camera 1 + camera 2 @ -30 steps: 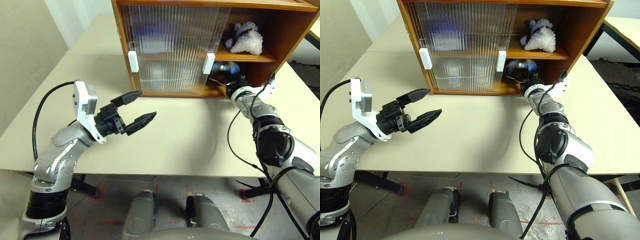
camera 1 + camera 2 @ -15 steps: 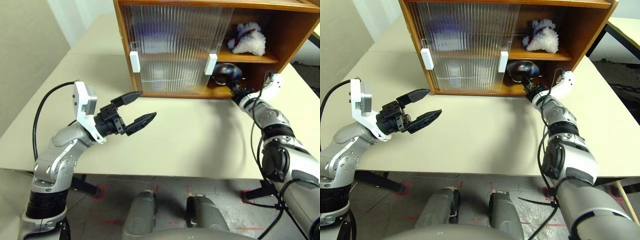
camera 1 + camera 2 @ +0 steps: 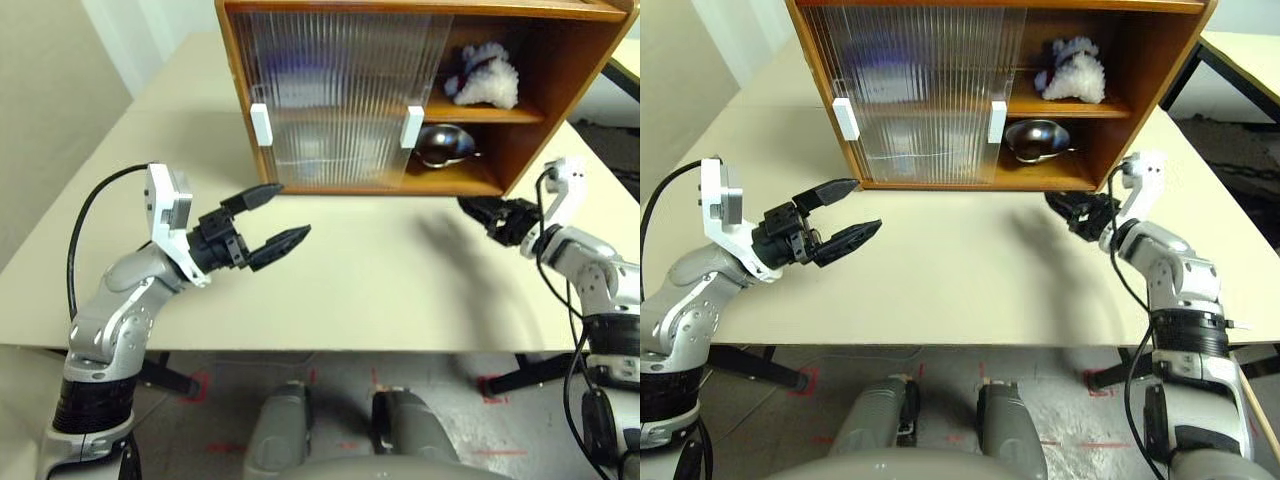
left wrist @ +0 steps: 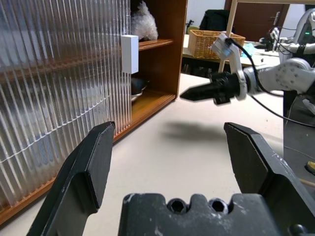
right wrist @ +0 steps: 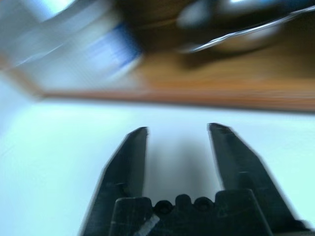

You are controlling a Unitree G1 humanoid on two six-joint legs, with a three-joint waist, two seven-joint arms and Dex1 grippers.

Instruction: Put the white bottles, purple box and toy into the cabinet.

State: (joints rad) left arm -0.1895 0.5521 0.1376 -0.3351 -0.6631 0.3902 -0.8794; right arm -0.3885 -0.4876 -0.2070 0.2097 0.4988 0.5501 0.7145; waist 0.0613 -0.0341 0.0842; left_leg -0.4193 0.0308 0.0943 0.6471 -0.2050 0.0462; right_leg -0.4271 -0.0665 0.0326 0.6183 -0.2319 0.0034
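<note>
The cabinet (image 3: 565, 90) stands at the table's far side, its ribbed doors (image 3: 340, 100) slid across the left and middle. In the open right part the toy (image 3: 485, 78) lies on the upper shelf. The white bottles and the purple box are hidden; behind the doors there are only blurred pale and bluish shapes. My left gripper (image 3: 294, 209) hovers open over the table, left of the cabinet front, holding nothing. My right gripper (image 3: 472, 210) hangs above the table just in front of the open compartment. Its fingers (image 5: 133, 152) stand apart with nothing between them.
A shallow metal bowl (image 3: 443, 145) sits on the lower shelf in the open part. White handles (image 3: 260, 123) stick out from the doors. The beige table (image 3: 380, 290) stretches between both arms. A wicker basket (image 4: 211, 42) stands far behind.
My right gripper has drawn back out of the lower shelf to the table in front and rolled over. The bowl stays on the shelf. The left arm has kept still.
</note>
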